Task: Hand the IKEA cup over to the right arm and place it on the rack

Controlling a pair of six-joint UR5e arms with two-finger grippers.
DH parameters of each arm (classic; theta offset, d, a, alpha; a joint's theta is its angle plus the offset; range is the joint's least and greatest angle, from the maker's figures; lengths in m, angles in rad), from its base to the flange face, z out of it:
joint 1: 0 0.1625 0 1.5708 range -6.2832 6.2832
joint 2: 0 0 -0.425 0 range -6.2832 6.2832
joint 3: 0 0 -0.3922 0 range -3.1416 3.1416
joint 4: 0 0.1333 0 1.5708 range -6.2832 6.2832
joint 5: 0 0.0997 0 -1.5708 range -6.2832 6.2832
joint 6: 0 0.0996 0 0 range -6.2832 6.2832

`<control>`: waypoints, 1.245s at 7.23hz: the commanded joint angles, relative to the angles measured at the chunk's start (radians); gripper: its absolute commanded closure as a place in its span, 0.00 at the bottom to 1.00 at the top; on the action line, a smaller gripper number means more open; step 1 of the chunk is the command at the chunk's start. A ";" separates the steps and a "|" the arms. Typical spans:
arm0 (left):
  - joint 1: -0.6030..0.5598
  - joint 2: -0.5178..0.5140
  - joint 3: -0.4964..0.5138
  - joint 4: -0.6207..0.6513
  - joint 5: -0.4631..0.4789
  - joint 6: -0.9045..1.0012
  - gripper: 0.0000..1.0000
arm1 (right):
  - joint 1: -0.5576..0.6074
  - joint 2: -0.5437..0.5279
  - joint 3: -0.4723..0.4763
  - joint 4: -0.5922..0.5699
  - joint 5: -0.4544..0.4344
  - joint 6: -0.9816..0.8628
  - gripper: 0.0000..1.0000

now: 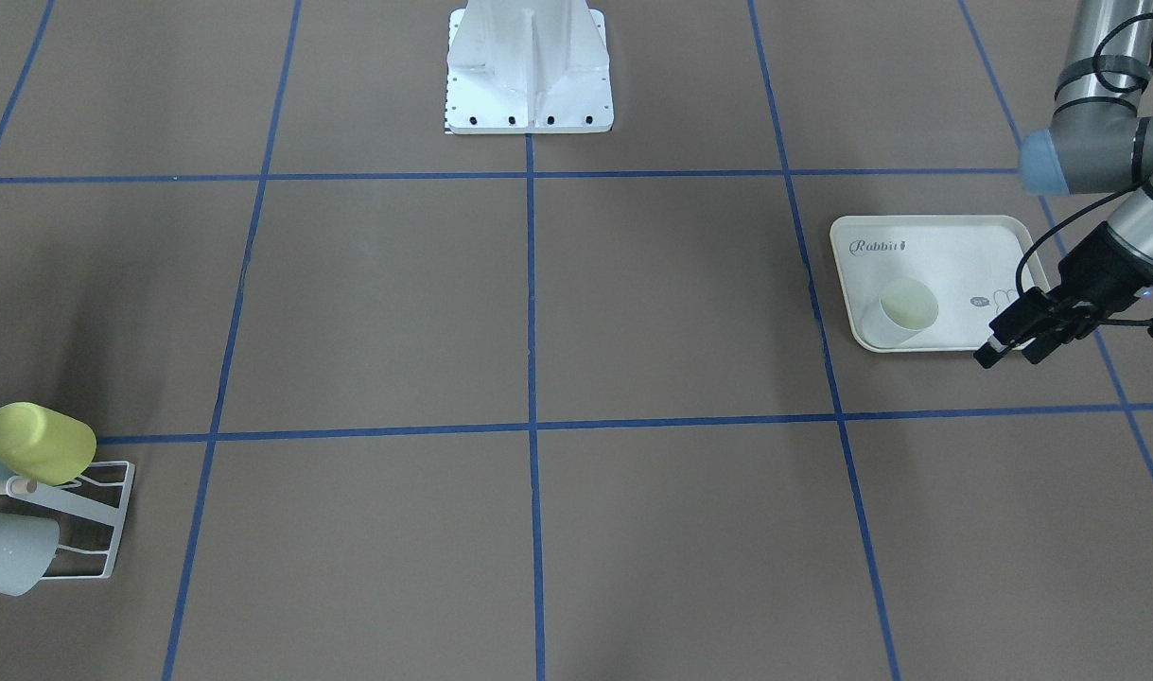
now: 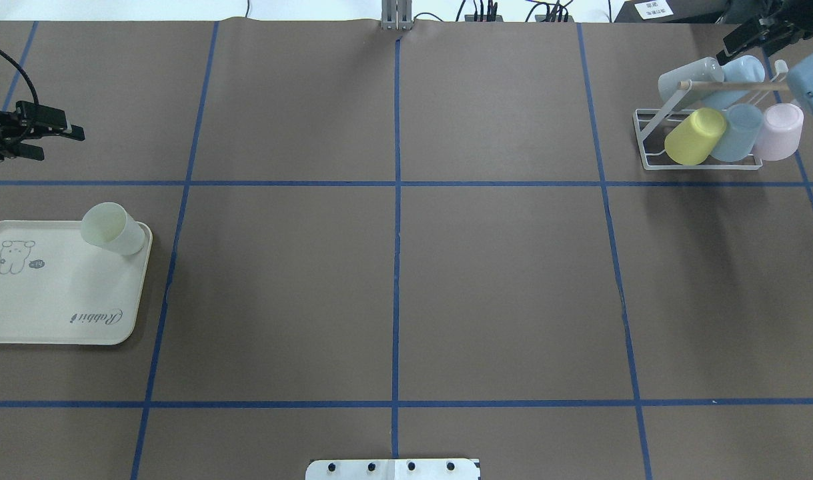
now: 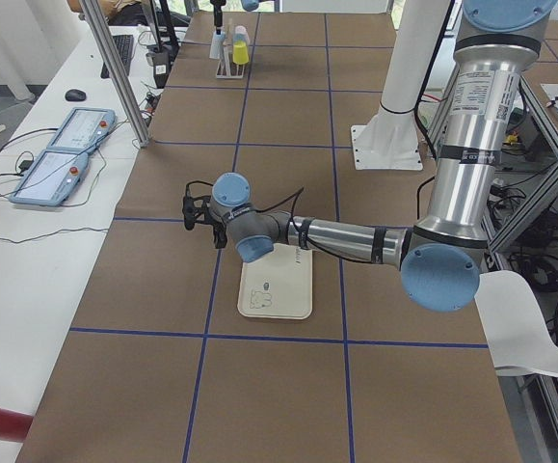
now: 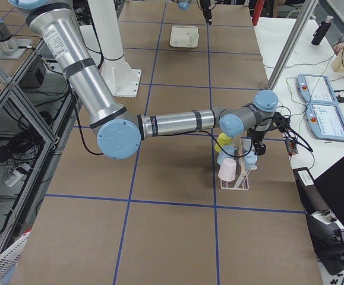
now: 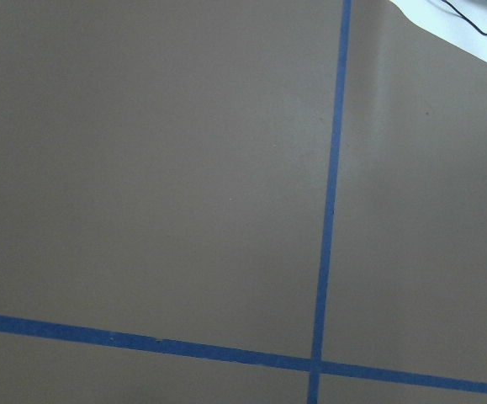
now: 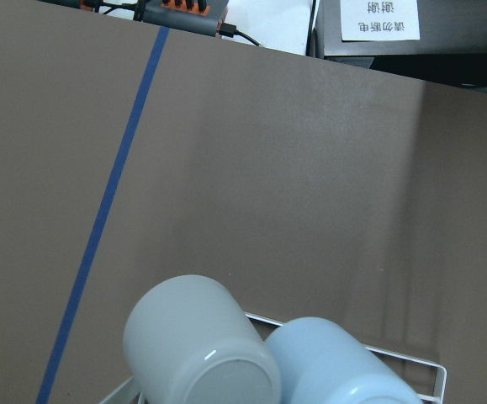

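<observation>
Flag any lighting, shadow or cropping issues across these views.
Overhead exterior: even light, soft shadow on the mat by the rack. Exterior front-facing: pale cup low-contrast on cream tray; rack cropped at left edge. Left wrist-mounted: mostly mat and tape.

The left arm [image 3: 356, 239] stretches out low at the left, the left gripper [image 2: 63, 145] with its fingers apart. The right arm [image 4: 177, 122] reaches to the far right, the right gripper [image 2: 745, 53] likewise parted.

Brown taped table [image 2: 499, 280] with tray [image 2: 59, 300], rack [image 2: 649, 133], base plate [image 2: 393, 469]
</observation>
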 commanded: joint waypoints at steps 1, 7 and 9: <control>0.051 0.001 -0.020 0.144 0.026 0.049 0.00 | 0.002 0.006 0.009 -0.002 0.025 0.012 0.02; 0.100 0.012 -0.197 0.620 0.026 0.341 0.00 | 0.002 0.000 0.010 0.001 0.059 0.032 0.02; 0.163 0.007 -0.179 0.616 0.026 0.333 0.00 | 0.002 -0.003 0.012 0.001 0.062 0.033 0.02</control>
